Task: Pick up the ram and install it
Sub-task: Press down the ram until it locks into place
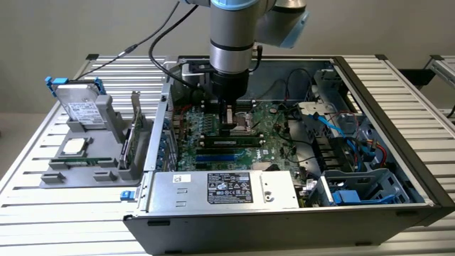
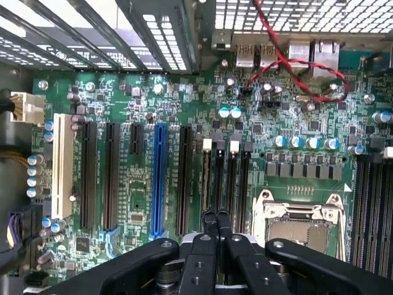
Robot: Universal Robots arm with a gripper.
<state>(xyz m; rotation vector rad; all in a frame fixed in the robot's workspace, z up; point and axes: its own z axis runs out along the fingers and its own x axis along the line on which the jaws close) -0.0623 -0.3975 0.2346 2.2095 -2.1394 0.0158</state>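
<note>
The ram (image 1: 229, 142), a long dark-green stick with black chips, stands on edge in a memory slot of the motherboard (image 1: 274, 136), beside the CPU socket (image 1: 235, 128). My gripper (image 1: 231, 125) hangs straight above the ram's middle, at or just over its top edge. In the wrist view the gripper (image 2: 215, 215) is shut, and nothing shows between its two black fingertips (image 2: 209, 216). It sits over the row of black memory slots (image 2: 233, 178) next to the CPU socket (image 2: 301, 227). The fingers hide the ram's edge there.
The open case has a power supply (image 1: 224, 188) at the front, and blue and black cables (image 1: 341, 125) on the exterior view's right. A grey fixture (image 1: 85, 170) outside the case holds a hard drive (image 1: 80, 104), a CPU (image 1: 74, 145), a thin green strip (image 1: 78, 160) and an upright card (image 1: 131, 141).
</note>
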